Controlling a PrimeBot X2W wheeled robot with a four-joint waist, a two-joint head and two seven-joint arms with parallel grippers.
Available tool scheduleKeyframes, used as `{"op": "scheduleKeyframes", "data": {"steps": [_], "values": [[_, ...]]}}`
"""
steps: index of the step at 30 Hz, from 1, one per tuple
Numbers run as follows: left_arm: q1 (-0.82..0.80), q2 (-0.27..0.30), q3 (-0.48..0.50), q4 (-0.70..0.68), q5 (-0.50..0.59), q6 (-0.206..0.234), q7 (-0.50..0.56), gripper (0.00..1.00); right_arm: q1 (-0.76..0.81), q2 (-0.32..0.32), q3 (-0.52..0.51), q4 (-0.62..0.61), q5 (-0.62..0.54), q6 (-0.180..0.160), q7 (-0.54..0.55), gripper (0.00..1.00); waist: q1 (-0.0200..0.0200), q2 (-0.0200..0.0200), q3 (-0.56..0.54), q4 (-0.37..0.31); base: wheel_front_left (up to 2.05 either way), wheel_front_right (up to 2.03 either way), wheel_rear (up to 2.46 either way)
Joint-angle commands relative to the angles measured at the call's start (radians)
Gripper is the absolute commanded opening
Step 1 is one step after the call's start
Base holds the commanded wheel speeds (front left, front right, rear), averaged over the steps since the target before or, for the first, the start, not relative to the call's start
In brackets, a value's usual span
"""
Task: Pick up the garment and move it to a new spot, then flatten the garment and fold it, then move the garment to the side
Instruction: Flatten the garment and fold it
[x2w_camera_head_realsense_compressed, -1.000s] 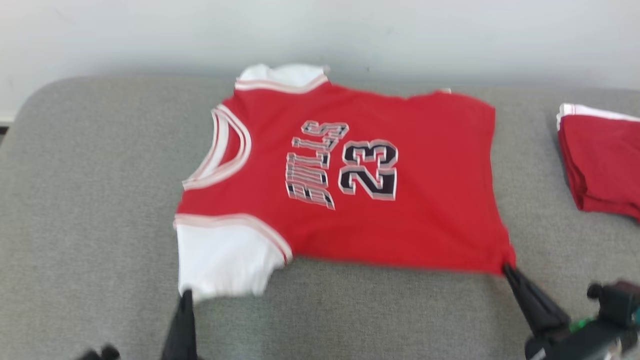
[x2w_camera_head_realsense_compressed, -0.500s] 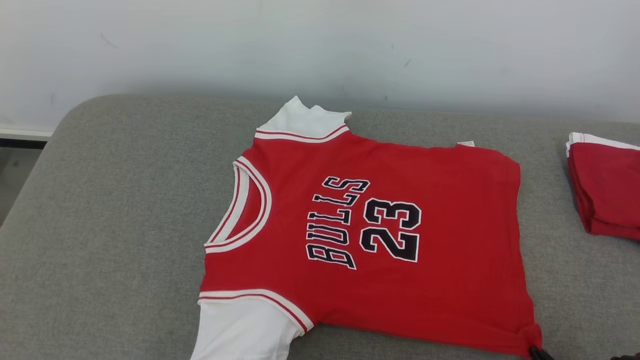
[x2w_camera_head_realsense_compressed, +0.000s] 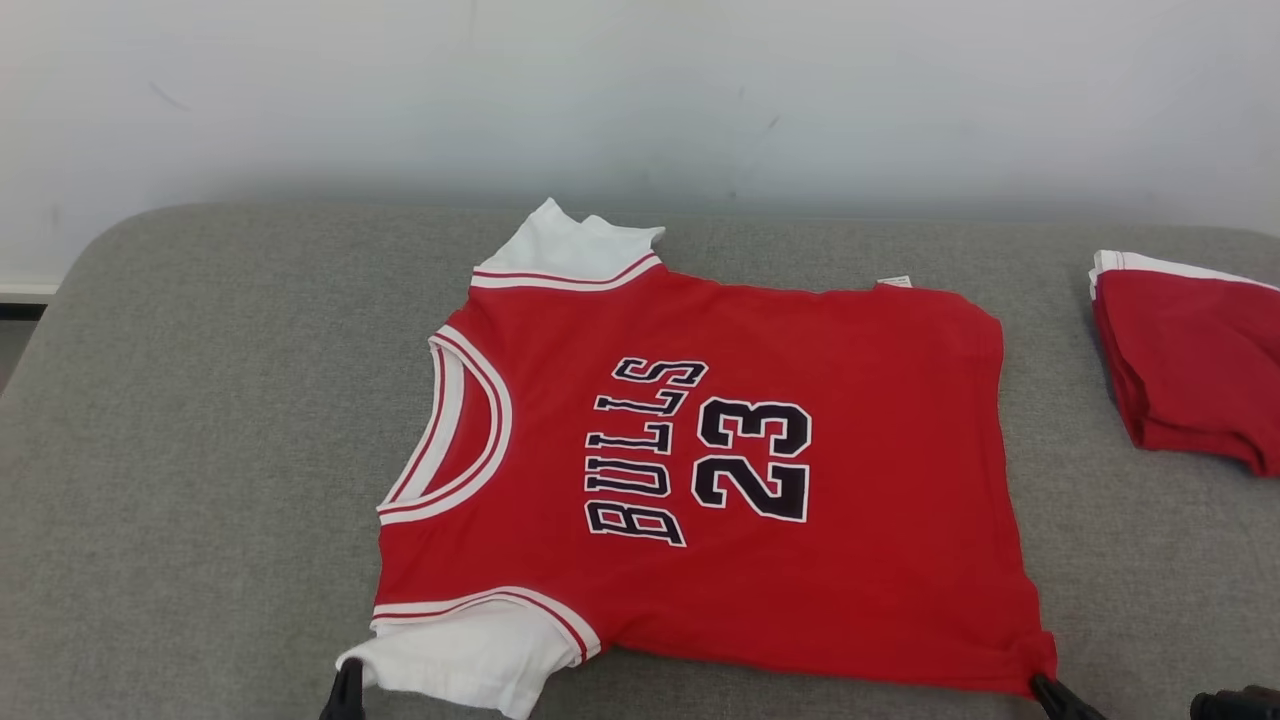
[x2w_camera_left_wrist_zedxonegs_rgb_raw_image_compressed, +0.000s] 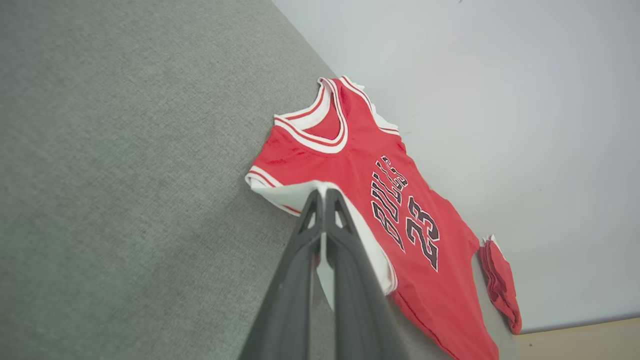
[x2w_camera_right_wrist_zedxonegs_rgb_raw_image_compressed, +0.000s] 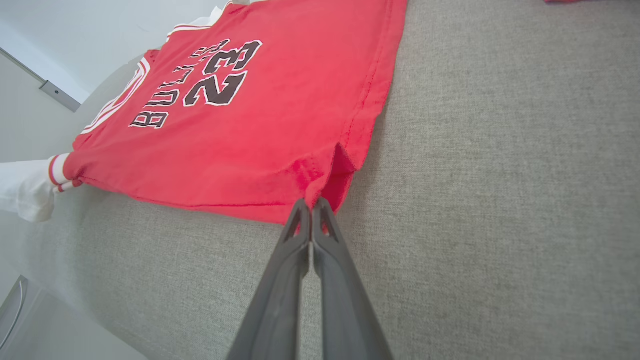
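A red jersey (x2w_camera_head_realsense_compressed: 700, 470) with white sleeves and "BULLS 23" on it lies spread on the grey cushion (x2w_camera_head_realsense_compressed: 200, 450), neck to the left and hem to the right. My left gripper (x2w_camera_head_realsense_compressed: 345, 685) is shut on the near white sleeve (x2w_camera_left_wrist_zedxonegs_rgb_raw_image_compressed: 300, 192), which drapes over its fingertips (x2w_camera_left_wrist_zedxonegs_rgb_raw_image_compressed: 322, 197). At the jersey's near right hem corner (x2w_camera_right_wrist_zedxonegs_rgb_raw_image_compressed: 325, 175) my right gripper (x2w_camera_right_wrist_zedxonegs_rgb_raw_image_compressed: 311, 204) is shut on a bunched bit of red cloth; in the head view it (x2w_camera_head_realsense_compressed: 1045, 690) sits at the bottom edge.
A second, folded red garment (x2w_camera_head_realsense_compressed: 1190, 360) lies at the cushion's right end. A pale wall (x2w_camera_head_realsense_compressed: 640, 90) runs close behind the cushion. Bare grey cushion stretches to the left of the jersey and along the near edge.
The head camera has tilted and shifted, so the whole scene sits lower. The jersey lies flatter, both grippers still pinching its near edge; the left gripper is back in view at the sleeve.
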Motion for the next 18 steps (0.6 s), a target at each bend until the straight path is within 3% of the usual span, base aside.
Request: {"op": "scheduleKeyframes", "data": {"steps": [1,10,18], "values": [[-0.028,0.007,0.008,-0.009,0.005,0.005,0.006,0.0,-0.02,0.001,0.0,-0.008,0.0,0.0,0.002,0.0,0.0,0.0,0.006,-0.013,0.0,0.0,0.0],[-0.211,0.059,-0.01,0.016,0.07,-0.003,0.063,0.0,-0.117,0.019,0.012,-0.047,0.082,0.0,-0.004,0.0,0.0,0.0,0.048,-0.052,0.0,0.0,0.0],[-0.482,0.083,-0.027,0.18,0.096,-0.053,0.149,0.0,-0.253,0.032,0.048,0.028,0.121,0.0,0.009,0.0,0.0,0.0,0.104,-0.065,0.0,0.0,0.0]]}}
